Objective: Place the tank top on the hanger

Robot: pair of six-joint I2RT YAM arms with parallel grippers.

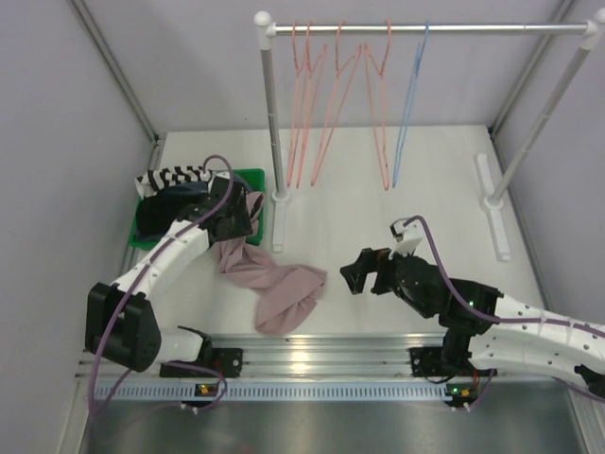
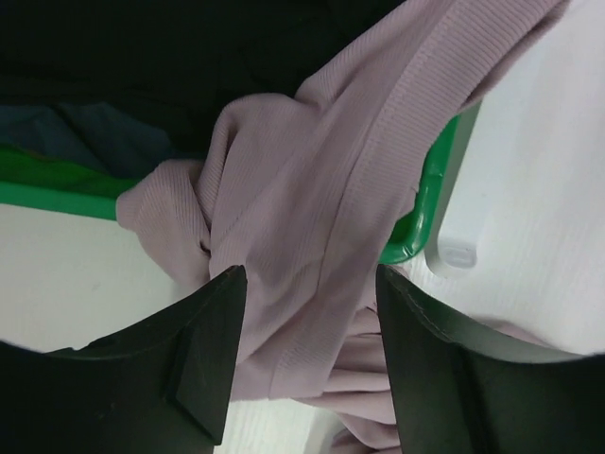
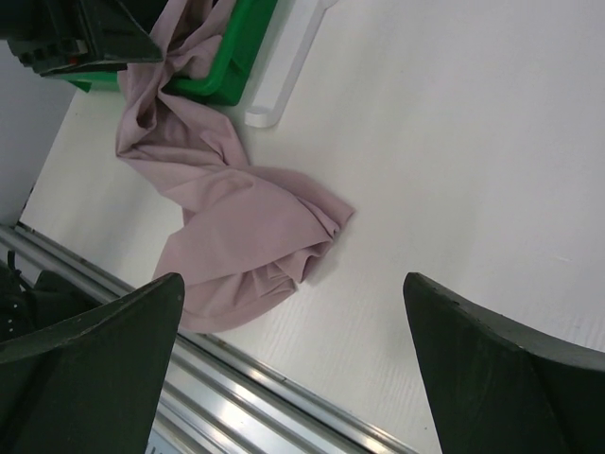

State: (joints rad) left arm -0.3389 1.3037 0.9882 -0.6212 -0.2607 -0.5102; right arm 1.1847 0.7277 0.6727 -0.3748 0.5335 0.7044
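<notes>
Draping over green bin rim, tank top beneath spread left gripper.

The tank top is matt ribbed cloth, the bin glossy green plastic.

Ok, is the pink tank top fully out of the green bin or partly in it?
Partly in. One end of the tank top hangs over the green bin rim; the rest lies crumpled on the table.

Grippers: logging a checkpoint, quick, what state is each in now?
Left gripper: open, above the tank top, not gripping it.
Right gripper: open, empty.
</notes>
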